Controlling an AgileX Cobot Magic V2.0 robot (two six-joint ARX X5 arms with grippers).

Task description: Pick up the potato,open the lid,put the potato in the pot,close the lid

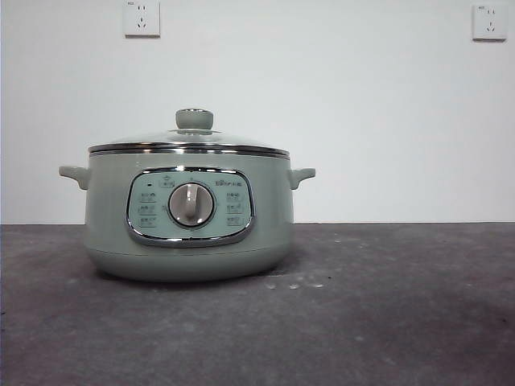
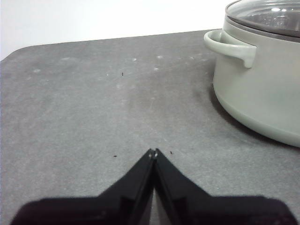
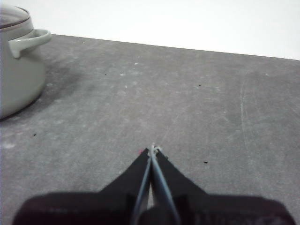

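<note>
Pot (image 1: pixel 189 217) sits on bench (image 1: pixel 386 322) w/ lid (image 1: pixel 190 143) on, seated flat. Potato isn't visible in any view, so can't tell if it's inside; glass shows nothing clear. Left claw (image 2: pixel 153 152) and right claw (image 3: pixel 152 150) both pinched closed, empty, low over bare bench either side of pot. Reads as start or end.

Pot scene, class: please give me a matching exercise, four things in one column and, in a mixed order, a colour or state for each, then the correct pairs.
Things:
1. pot
2. lid
3. dial
4. left hand

States:
A. black, shut, holding nothing
B. silver, in the middle of the control panel
C. glass, resting closed on the pot
D. pale sage green, standing on the grey table

Pairs: 1-D, 2-C, 3-B, 4-A
</note>
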